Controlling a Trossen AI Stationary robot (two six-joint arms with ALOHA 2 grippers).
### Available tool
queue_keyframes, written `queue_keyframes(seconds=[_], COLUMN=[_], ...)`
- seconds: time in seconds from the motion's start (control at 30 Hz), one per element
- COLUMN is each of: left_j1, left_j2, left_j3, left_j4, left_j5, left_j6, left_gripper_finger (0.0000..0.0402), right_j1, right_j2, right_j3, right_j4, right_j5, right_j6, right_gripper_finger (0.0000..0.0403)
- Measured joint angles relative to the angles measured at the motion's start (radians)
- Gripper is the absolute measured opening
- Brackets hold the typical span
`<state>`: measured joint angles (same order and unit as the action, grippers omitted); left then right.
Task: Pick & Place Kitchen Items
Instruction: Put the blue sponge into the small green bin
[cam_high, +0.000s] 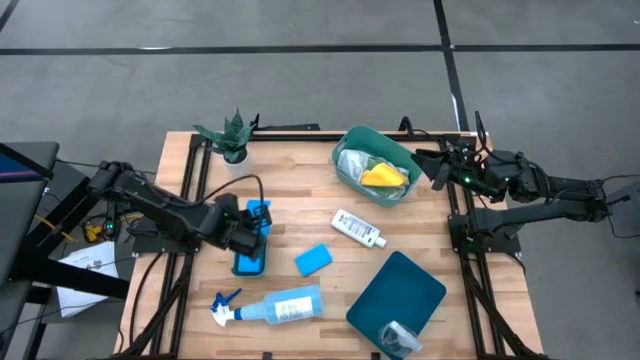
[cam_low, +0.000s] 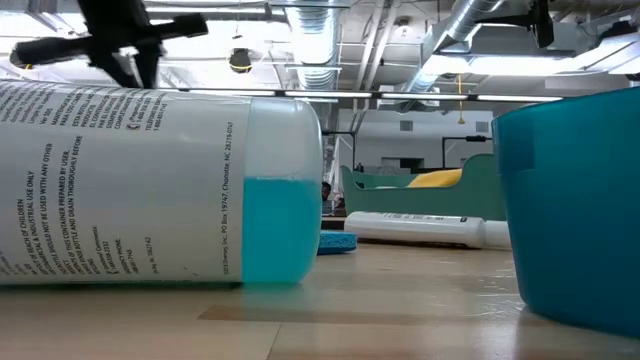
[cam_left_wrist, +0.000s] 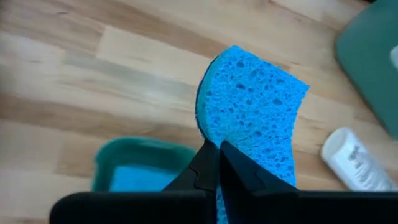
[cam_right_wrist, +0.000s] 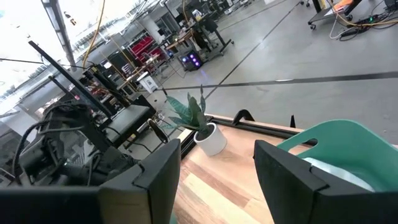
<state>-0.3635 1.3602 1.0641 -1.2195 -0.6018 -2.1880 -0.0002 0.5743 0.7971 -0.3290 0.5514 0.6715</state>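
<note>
Left gripper (cam_high: 262, 222) pinches blue sponge (cam_left_wrist: 252, 112), fingers pressed tight on its edge, held above small teal tray (cam_high: 249, 262) near table's left edge. Right gripper (cam_high: 437, 164) spread, idle by tub (cam_high: 347, 145) at back edge. You're mid-carry; next: lower sponge into tray, release. Spray bottle (cam_low: 150, 185) label: "KEEP OUT OF REACH OF CHILDREN"; brand unreadable.

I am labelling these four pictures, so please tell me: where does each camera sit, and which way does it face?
High: overhead, facing down on the wooden table; both arms show.
Low: table height, facing across past the lying pale-blue spray bottle; the left gripper shows at top left.
Left wrist: left end effector shut on the blue rectangular sponge.
Right wrist: open right end effector, facing the small potted green plant.
Shared: high and right wrist both show the plant.
</note>
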Motion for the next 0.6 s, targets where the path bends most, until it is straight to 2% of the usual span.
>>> queue_keyframes(seconds=[0.2,0.6], left_j1=[-0.093,-0.223], left_j2=[0.000,0.000], left_j3=[0.000,0.000], left_j4=[-0.091,-0.098], left_j5=[0.031,0.087], left_j6=[-0.069,-0.106], left_gripper_finger=[0.0002,0.0003], right_j1=[0.000,0.000], right_j2=[0.000,0.000], right_j3=[0.000,0.000], right_j4=[0.000,0.003], right_j5=[0.000,0.000], right_j6=[0.008,0.010], right_gripper_finger=[0.0195,0.0195])
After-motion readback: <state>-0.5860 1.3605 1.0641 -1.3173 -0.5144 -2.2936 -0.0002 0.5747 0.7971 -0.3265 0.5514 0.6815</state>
